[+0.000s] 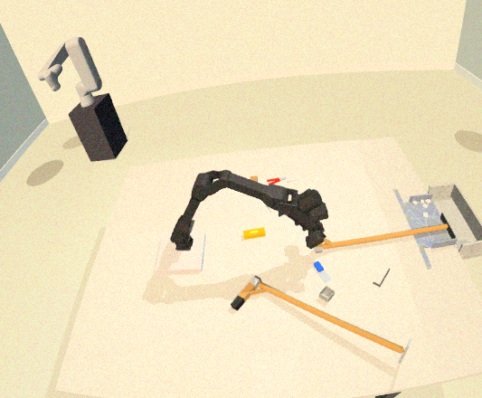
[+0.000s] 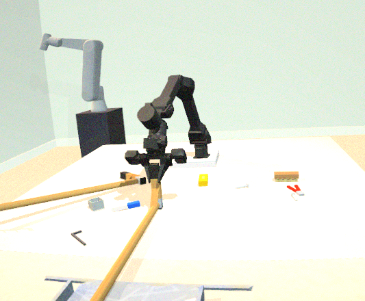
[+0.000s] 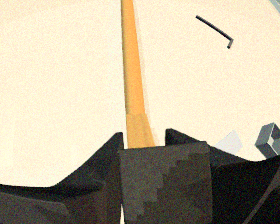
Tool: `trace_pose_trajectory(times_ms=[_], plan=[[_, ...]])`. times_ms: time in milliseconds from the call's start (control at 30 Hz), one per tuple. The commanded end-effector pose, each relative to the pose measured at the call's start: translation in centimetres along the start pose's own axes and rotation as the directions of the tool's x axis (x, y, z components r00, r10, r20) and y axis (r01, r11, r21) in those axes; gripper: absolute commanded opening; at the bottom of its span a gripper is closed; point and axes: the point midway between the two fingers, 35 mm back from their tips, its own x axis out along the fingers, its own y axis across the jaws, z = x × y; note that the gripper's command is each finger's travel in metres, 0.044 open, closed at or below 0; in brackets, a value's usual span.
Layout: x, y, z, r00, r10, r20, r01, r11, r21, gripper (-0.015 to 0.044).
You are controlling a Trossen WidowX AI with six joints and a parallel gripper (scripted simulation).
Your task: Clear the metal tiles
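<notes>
From where I stand, the nearest thing that matters is the black claw (image 1: pixel 316 244) (image 2: pixel 154 179) (image 3: pixel 144 136) at the end of the one working arm. Its fingers stand only part way apart, pinched on the grip of the long scraper (image 1: pixel 382 237) (image 2: pixel 132 246) (image 3: pixel 134 75), just above the table. Beyond the fingers the tool's long axis points away from the arm's base, out across the steel bench plate (image 1: pixel 413 222) (image 2: pixel 173 292) toward its far end.

Farther along, a small bunch of pale tiles (image 1: pixel 425 214) sits on the plate, off to the robot's left of the shaft. They lie nearer the claw than the dark blade (image 1: pixel 446 220), which is at the plate's far edge, by the mouth of the catch box (image 1: pixel 473 248). That is the relation I'd have the next move turn on: the blade looks to be past the tiles and to one side, so pushing on from here would probably miss them. I'd expect it to need lifting, drawing back toward the arm, then setting down behind them, to the left, before another push. With the claw so far from the blade, a small twist could swing it wide or clip the plate's side wall.
</notes>
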Motion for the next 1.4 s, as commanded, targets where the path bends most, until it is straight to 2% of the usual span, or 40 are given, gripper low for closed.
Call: trace_pose_trajectory(times_ms=[0,1367], plan=[[0.0,-0.1,0.1,1.000,-0.001,0.006,0.001,1.000,0.000,0.0000],[-4.7,-0.7,-3.6,1.000,-0.002,0.005,0.002,1.000,0.001,0.0000]])
